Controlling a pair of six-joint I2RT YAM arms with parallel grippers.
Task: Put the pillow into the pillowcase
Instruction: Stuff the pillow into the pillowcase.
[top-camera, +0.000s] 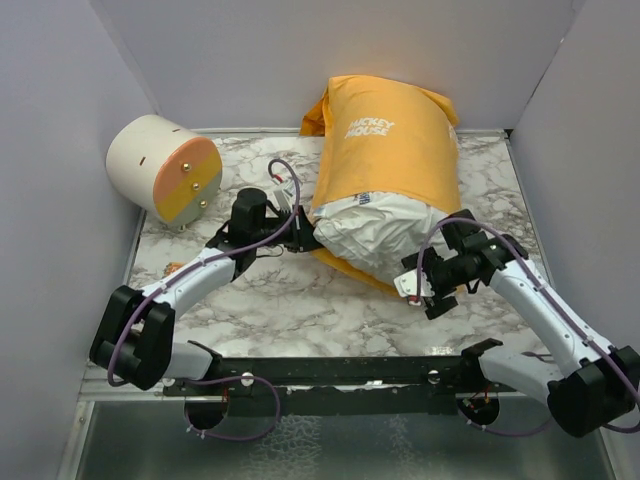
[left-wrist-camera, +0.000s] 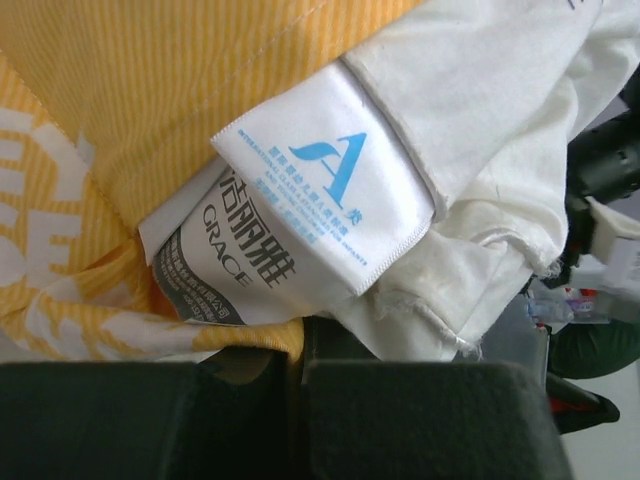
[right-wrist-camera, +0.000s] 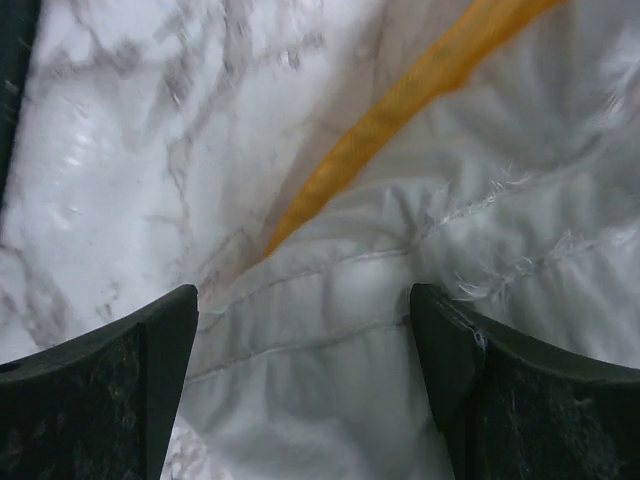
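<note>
At the near end, we see the right gripper (right-wrist-camera: 305, 310) spread open, with the pillow (right-wrist-camera: 450, 250) between and beyond its fingers, ungripped. Leftward, the left gripper (left-wrist-camera: 300, 375) is clenched on the pillowcase (left-wrist-camera: 150, 100) hem, its tips half buried. Farther back, the case hides most of the pillow.
</note>
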